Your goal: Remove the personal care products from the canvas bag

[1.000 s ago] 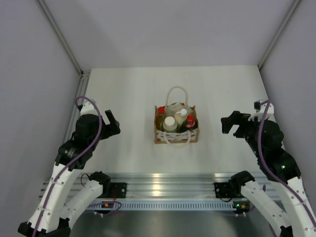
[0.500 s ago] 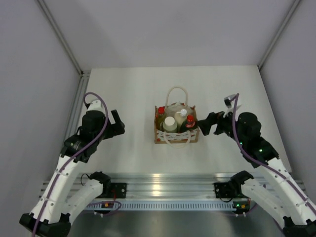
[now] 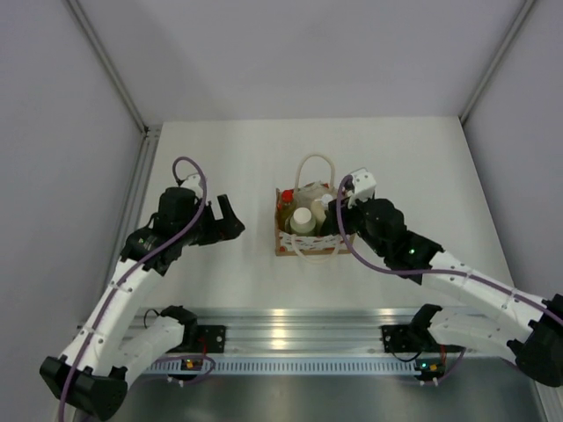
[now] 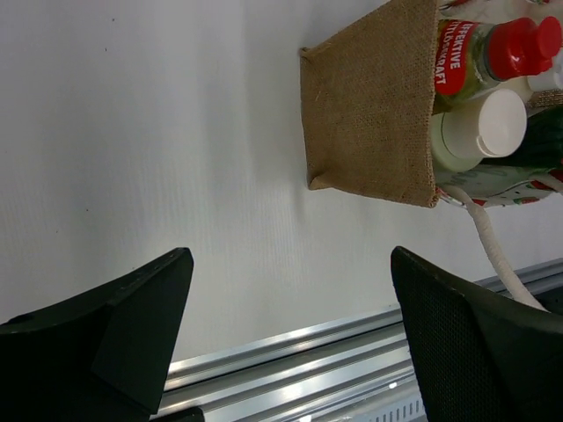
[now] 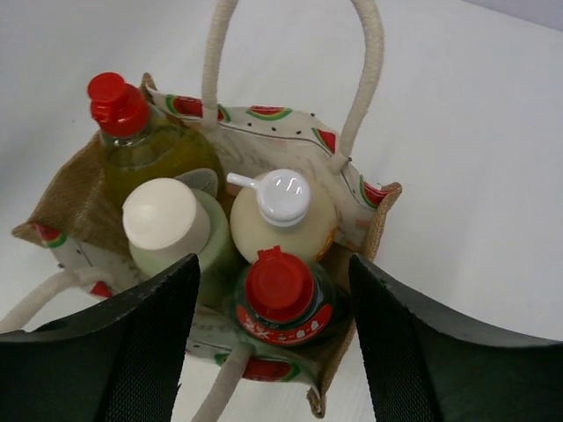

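Note:
The canvas bag (image 5: 77, 192) stands upright mid-table (image 3: 283, 245) with four personal care products inside. These are a yellow bottle with a red cap (image 5: 149, 145), a pale grey-green cylinder (image 5: 165, 215), a cream bottle with a white cap (image 5: 283, 211) and a dark green bottle with a red cap (image 5: 280, 290). My right gripper (image 5: 273, 268) hovers over the bag's right end (image 3: 332, 216). It is open, one finger on each side of the dark green bottle, with gaps showing. My left gripper (image 4: 290, 264) (image 3: 230, 221) is wide open and empty, left of the bag.
The bag's cream rope handles arch over the far side (image 5: 365, 61) and droop over the near side (image 4: 493, 255). The aluminium rail (image 3: 290, 321) runs along the table's near edge. Grey walls enclose the left, right and back.
My right arm has swung in from the right to above the bag, and its jaws have narrowed. My left arm has moved rightward toward the bag, still wide open.

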`<state>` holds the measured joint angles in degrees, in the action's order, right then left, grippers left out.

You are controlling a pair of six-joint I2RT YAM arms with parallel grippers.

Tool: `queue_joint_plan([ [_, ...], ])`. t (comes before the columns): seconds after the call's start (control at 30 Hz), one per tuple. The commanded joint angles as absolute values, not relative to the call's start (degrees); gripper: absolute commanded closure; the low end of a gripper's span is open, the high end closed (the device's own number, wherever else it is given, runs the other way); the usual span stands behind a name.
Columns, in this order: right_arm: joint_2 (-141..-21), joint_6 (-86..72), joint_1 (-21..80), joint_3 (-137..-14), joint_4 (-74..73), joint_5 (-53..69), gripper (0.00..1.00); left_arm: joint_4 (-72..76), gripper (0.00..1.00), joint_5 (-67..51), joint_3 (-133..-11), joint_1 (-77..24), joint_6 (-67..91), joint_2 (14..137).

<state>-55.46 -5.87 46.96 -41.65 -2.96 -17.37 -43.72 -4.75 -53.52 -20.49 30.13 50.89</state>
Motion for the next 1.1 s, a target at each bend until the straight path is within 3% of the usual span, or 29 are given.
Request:
queue_joint_plan([
  [0.0,-57.04,-6.41,47.81,-41.40,6.49,-23.82,0.35,-41.57,0.02,-6.77,-55.90,-20.74,26.64,47.11],
  [0.33,-55.63,-11.43,49.39,-33.32,15.99,-27.94,0.46,-43.59,0.02,-1.50,-53.09,-21.09,24.61,45.17],
  [1.07,-59.50,-9.32,53.70,-31.29,21.97,-35.59,0.67,-43.42,0.02,-2.46,-52.56,-21.36,25.05,47.02],
])
